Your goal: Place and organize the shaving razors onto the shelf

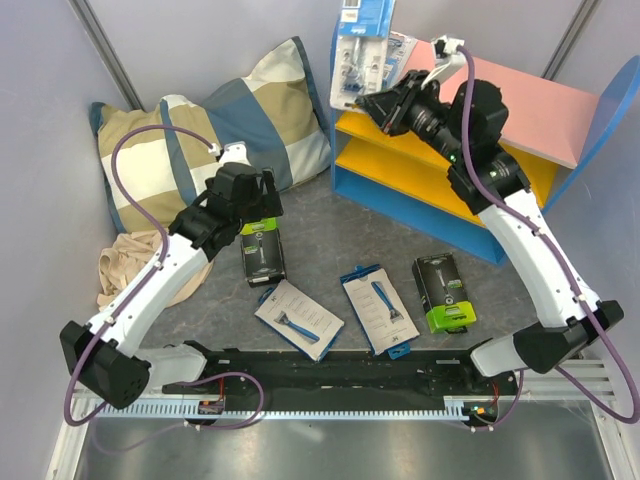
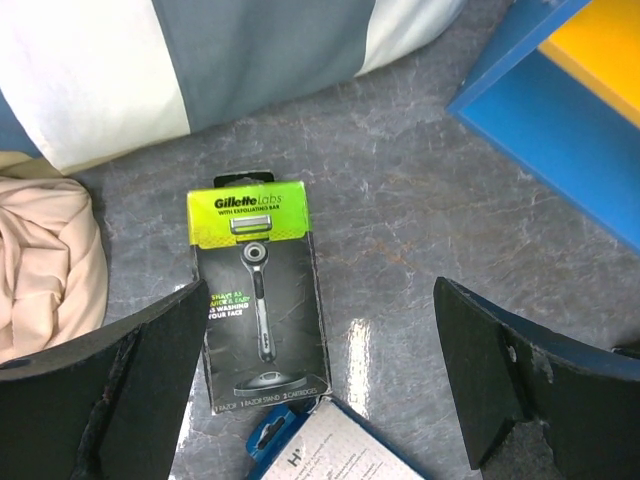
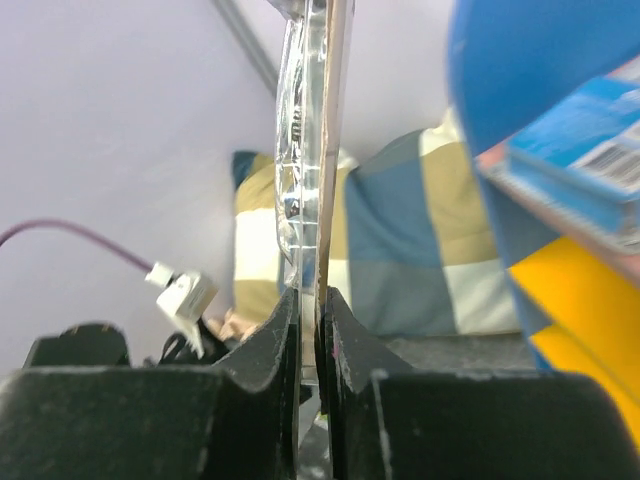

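From above, the right tool (image 1: 372, 103) pinches a clear blister pack (image 1: 362, 50) by its lower edge, upright near the left end of the shelf (image 1: 530, 105). The left wrist view shows the left tool (image 2: 320, 370) spread wide over a black-and-lime box (image 2: 258, 290) flat on the worktop (image 2: 400, 230). It is probably light, stiff card, best gripped across its long sides. In the right wrist view the jaws are closed on the pack's thin edge, likely slick and bendy.

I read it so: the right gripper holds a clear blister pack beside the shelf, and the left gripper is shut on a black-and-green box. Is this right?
Not fully. The left gripper is open wide above the black-and-green box, which lies on the table; the left wrist view shows this. The right gripper does hold the clear blister pack beside the shelf.
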